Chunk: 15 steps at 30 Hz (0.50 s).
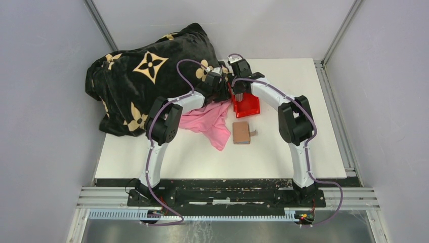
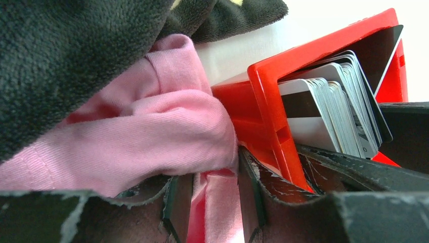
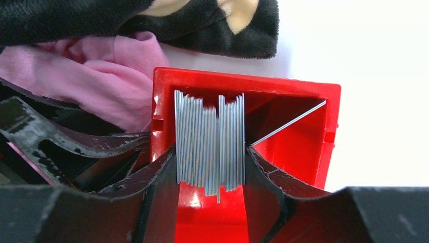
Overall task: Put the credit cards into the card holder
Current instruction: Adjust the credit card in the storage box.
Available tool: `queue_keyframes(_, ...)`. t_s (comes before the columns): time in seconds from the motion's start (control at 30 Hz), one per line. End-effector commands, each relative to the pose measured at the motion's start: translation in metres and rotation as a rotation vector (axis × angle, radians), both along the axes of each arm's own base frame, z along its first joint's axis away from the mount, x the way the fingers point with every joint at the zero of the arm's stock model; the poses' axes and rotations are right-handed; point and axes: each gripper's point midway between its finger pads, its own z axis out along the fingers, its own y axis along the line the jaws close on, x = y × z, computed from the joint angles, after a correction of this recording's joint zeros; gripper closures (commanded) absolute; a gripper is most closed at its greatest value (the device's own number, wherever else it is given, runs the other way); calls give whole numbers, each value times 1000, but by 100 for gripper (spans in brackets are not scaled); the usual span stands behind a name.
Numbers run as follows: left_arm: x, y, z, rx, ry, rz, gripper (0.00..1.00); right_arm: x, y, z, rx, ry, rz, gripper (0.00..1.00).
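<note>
A stack of grey-white credit cards (image 3: 210, 147) stands on edge inside a red bin (image 3: 243, 81). One dark card (image 3: 288, 124) leans alone against the bin's far side. My right gripper (image 3: 211, 154) reaches into the bin with a finger pressed on each side of the stack. My left gripper (image 2: 215, 179) is part open beside the bin's (image 2: 263, 101) near wall, with a fold of pink cloth (image 2: 152, 131) between its fingers. The same cards (image 2: 329, 111) show past it. The brown card holder (image 1: 242, 132) lies closed on the table in front of the bin (image 1: 250, 107), apart from both grippers.
A pink cloth (image 1: 212, 121) lies bunched against the bin's left side. A big black blanket (image 1: 136, 76) with tan flowers covers the table's back left. Both arms (image 1: 167, 116) (image 1: 296, 119) meet over the bin. White tabletop (image 1: 303, 86) lies to the right.
</note>
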Motion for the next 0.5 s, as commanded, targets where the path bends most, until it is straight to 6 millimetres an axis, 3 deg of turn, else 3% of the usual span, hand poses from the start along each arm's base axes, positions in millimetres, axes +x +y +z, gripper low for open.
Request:
queue_keyframes(0.0, 9, -2, 25, -70, -33, 18, 56, 3, -12, 13, -76, -22, -7, 58)
queue_keyframes(0.27, 13, -1, 26, -92, -25, 17, 56, 1, -17, 21, -196, -52, 13, 66)
queue_keyframes(0.47, 13, -2, 22, -97, -14, 8, 56, -5, -8, 20, -303, -71, 47, 68)
